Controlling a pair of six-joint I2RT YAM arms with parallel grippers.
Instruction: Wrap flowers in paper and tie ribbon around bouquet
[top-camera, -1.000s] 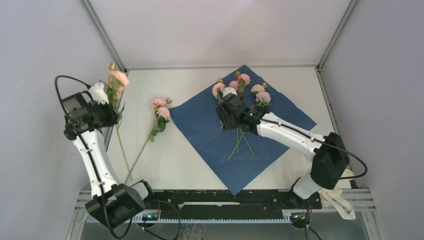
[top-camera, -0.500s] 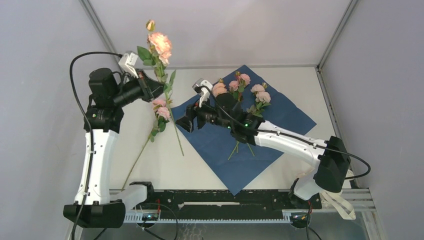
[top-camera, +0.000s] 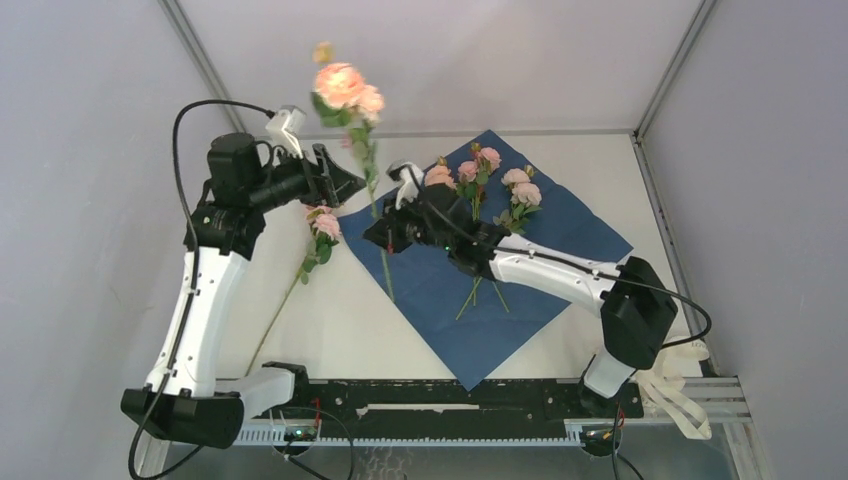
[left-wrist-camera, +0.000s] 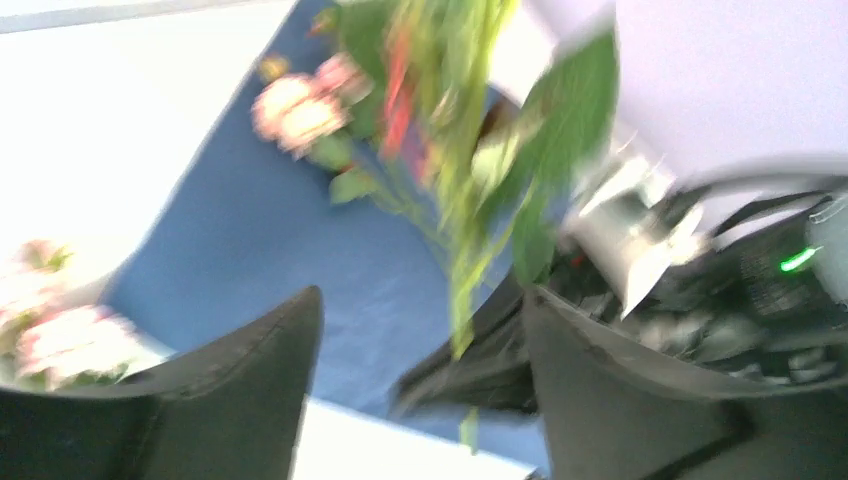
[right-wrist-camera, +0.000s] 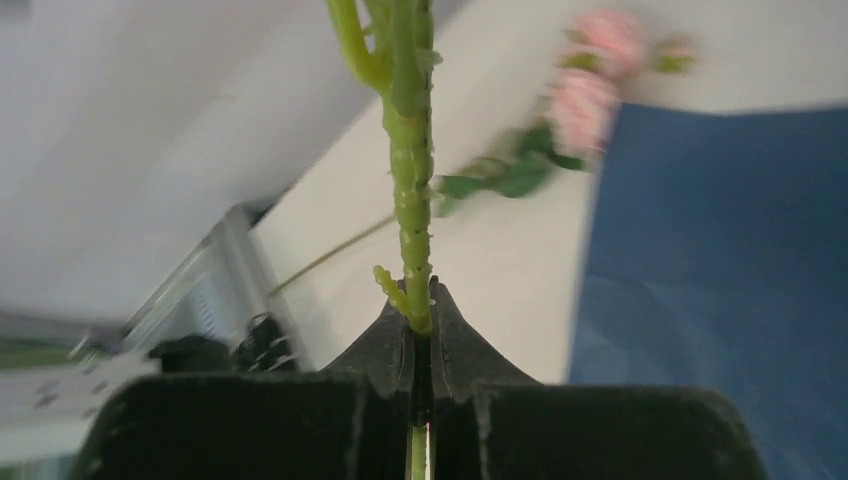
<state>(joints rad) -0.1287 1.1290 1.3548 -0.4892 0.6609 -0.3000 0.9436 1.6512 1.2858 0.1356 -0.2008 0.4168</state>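
While the right arm stretches low from its base at the near right, forearm lying leftward over the paper, the right gripper (right-wrist-camera: 420, 305) has its two fingers pressed together on the thin green stem of the raised flower (right-wrist-camera: 408, 180). In the right wrist view the stem rises straight up out of the pinch, with a small side shoot just above the fingertips. From above, that grip sits over the left corner of the paper (top-camera: 430, 280). The stem runs below it toward the near side and above it to peach-pink blooms held high over the far left of the table (top-camera: 330, 320).

The left arm stands tall from its base at the near left, its forearm bent to point rightward. The left gripper (top-camera: 345, 180) is level with the upper stem, just below the blooms. Its fingers (left-wrist-camera: 270, 350) stand apart. In the blurred left wrist view, stem and leaves cross the gap between them, and neither finger is closed on them.

Farther out, the other flowers (top-camera: 480, 170) lie on the dark blue paper with blooms toward its far corner and stems crossing near its middle. A loose flower (top-camera: 322, 222) lies on the bare table just left of the sheet. The ribbon (top-camera: 670, 392) lies in cream loops beside the right arm's base, well apart from both grippers.
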